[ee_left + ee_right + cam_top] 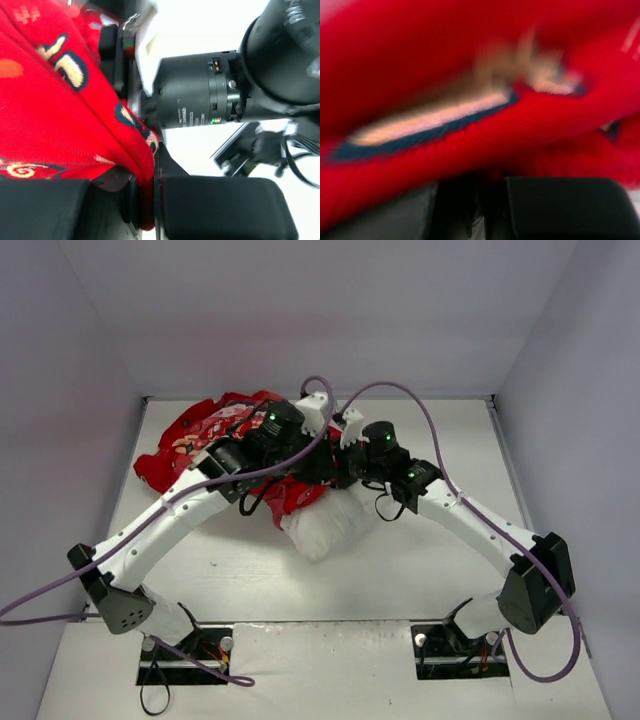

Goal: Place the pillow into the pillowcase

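Note:
The red printed pillowcase lies bunched at the back left of the table. Its near end is drawn toward the middle, over the white pillow, which pokes out toward the front. Both grippers meet there. My left gripper is shut on a fold of the pillowcase, and the fold is pinched between the jaws of the left gripper. The right gripper is also shut on the pillowcase, which fills its blurred view above the right gripper. Most of the pillow is hidden under the arms and fabric.
The right arm's black wrist housing sits close in front of the left gripper. Purple cables loop over both arms. White walls enclose the white table at the back and sides.

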